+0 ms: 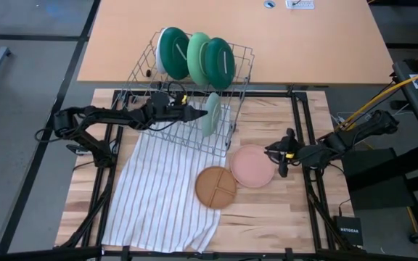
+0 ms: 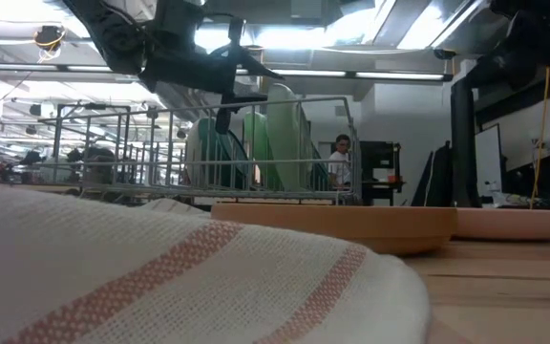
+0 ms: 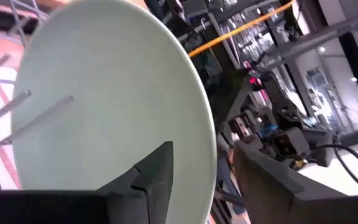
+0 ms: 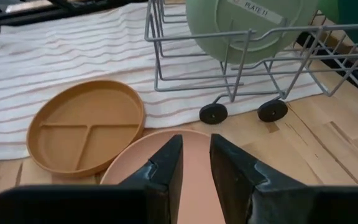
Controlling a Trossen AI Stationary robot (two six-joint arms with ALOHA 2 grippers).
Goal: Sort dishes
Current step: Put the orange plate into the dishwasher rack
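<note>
I'm letting go of the pale mint plate (image 1: 210, 114) in the wire rack (image 1: 232, 138), so I'm pulling my left claw (image 1: 194, 114) back level along the slot and not nudging the rim, else it tips out of its wires. The left claw's fingers (image 3: 157, 171) are parting, one each side of the plate's edge, plate standing upright in the rack's near row. My right claw (image 4: 194, 163) is hovering well above the pink plate (image 4: 191, 186) on the table (image 1: 267, 210), fingers slightly apart, gripping nothing.

High view: straight down over table (image 1: 267, 181). Low view: table height, level, close behind cloth (image 2: 160, 277). Left wrist: tight on mint plate (image 3: 104, 106). Right wrist: well above pink plate (image 4: 194, 174), rack (image 4: 241, 68) shared by all.
</note>
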